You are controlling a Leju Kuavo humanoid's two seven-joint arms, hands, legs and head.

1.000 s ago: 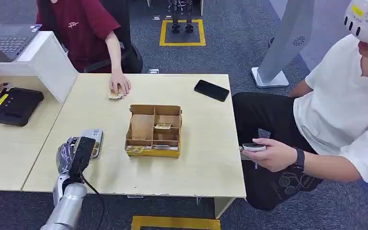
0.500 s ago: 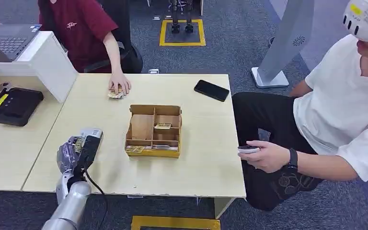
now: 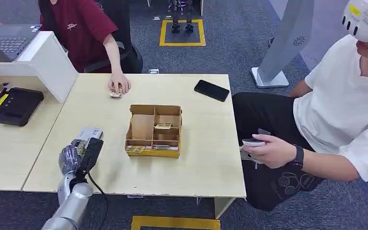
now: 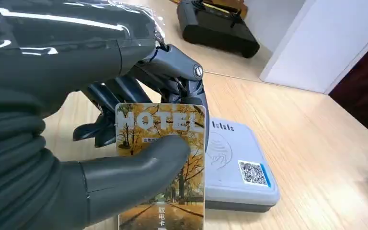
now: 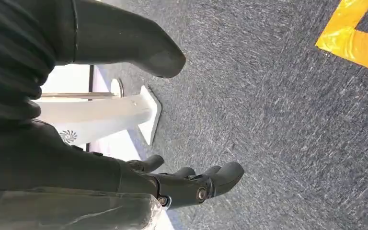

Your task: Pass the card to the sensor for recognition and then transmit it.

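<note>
Left wrist view, your left hand [image 4: 100, 163] pinching the hotel card [image 4: 161, 167] beside the grey sensor [image 4: 237, 165], right hand [image 5: 124, 143] loose, holding nothing, over carpet [image 5: 278, 120].

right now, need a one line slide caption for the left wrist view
Left hand pinches a hotel key card just above the grey card reader on the wooden table.

Autumn-print "HOTEL" card [image 4: 160, 163] upright, pinched in fingers [image 4: 139, 167]; grey sensor [image 4: 237, 170] flat on table, just beyond.
</note>
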